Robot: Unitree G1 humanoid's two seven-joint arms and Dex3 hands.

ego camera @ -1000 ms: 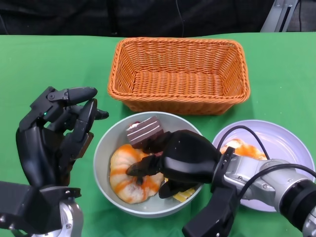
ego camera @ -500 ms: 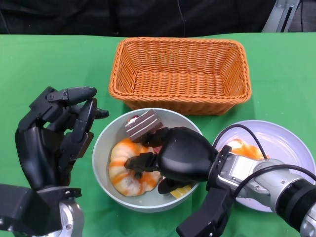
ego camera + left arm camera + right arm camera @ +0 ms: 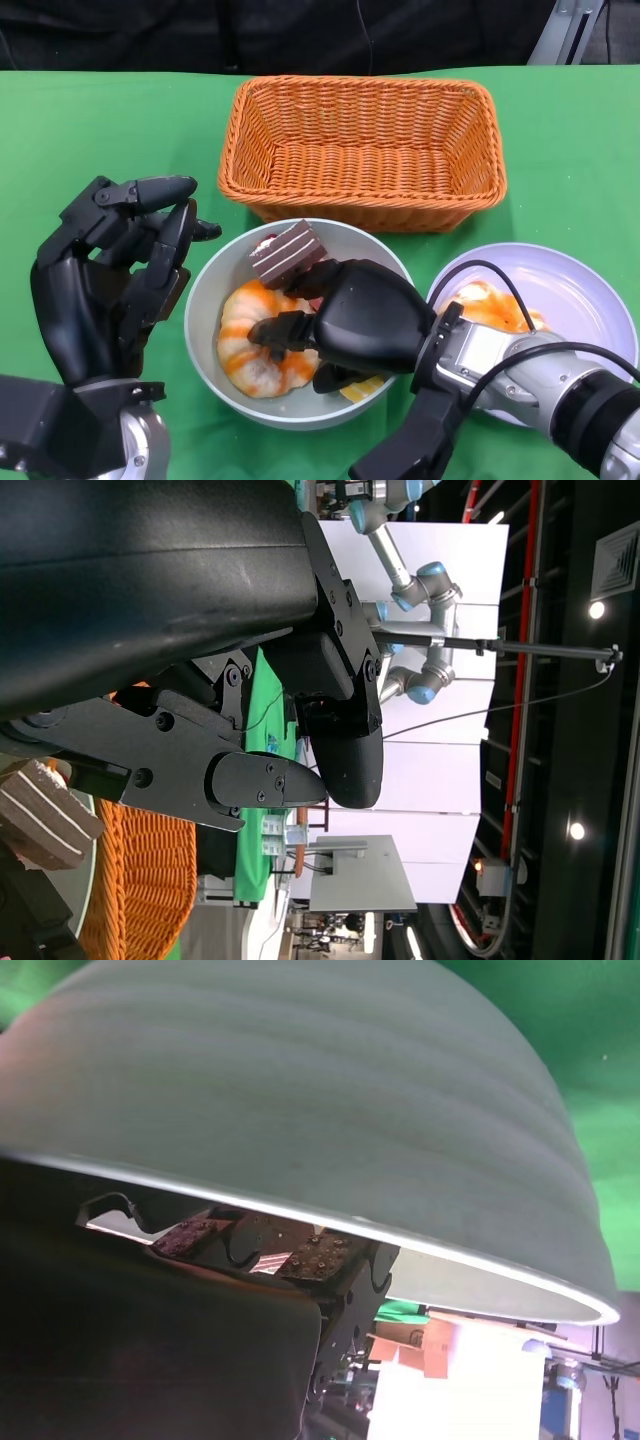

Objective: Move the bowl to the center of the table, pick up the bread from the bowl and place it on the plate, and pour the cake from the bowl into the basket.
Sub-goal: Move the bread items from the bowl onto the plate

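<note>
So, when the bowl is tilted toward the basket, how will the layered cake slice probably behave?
The cake slice leans propped against the bowl's rim, so it would likely topple and slide out early. Its layers look soft, so it may crumble on landing. The bread beside it, under the right hand, could tumble out too.

A robotics lab: an industrial robot arm stands beyond the green-covered table.
</note>
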